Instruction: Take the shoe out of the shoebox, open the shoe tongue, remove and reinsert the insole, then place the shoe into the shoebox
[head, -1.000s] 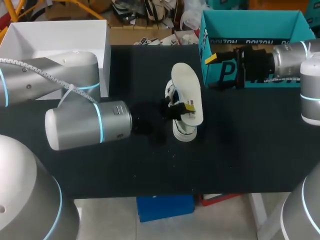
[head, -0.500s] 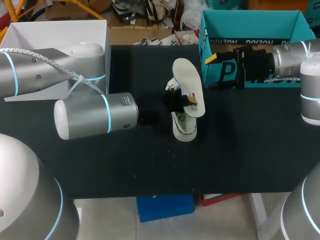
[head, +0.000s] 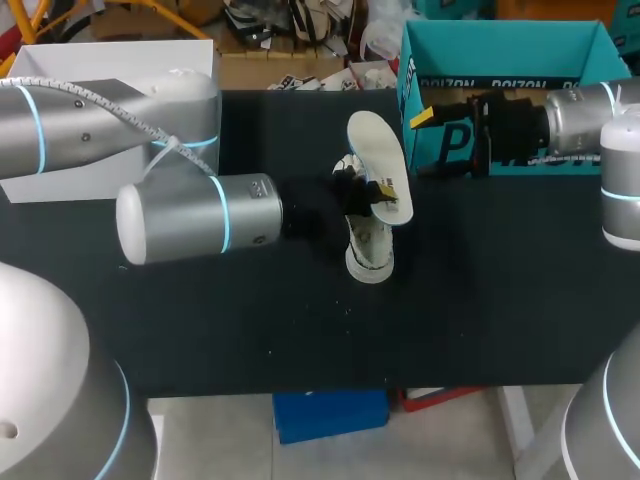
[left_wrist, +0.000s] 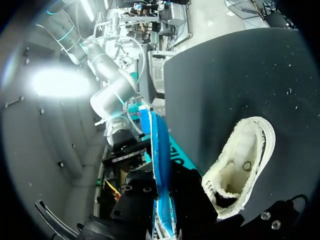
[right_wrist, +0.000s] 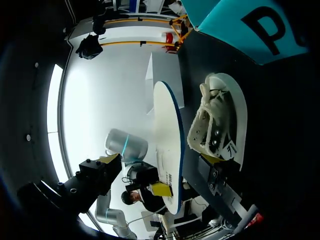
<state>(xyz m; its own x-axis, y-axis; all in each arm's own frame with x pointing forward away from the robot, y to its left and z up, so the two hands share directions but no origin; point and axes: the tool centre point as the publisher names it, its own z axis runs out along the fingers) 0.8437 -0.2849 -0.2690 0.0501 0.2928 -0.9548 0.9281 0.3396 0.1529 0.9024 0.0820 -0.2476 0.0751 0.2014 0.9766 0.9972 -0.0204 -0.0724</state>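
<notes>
A white shoe (head: 368, 243) stands upright mid-table, its fleecy opening (left_wrist: 239, 167) showing in the left wrist view. My left gripper (head: 378, 195) is shut on the white insole (head: 377, 160), held above and just beyond the shoe. Seen edge-on in the left wrist view, the blue-edged insole (left_wrist: 160, 165) runs between that gripper's fingers. The teal shoebox (head: 500, 62) stands at the back right. In front of its wall my right gripper (head: 428, 145) is open and holds nothing. In the right wrist view it faces the insole (right_wrist: 167, 135) and the shoe (right_wrist: 220, 122).
A white box lid (head: 105, 62) sits at the back left, partly behind my left arm. The black tabletop (head: 300, 340) stretches toward the front edge.
My left arm has swung toward the right and a little farther back, carrying the insole with it. The shoe and my right arm have stayed put.
</notes>
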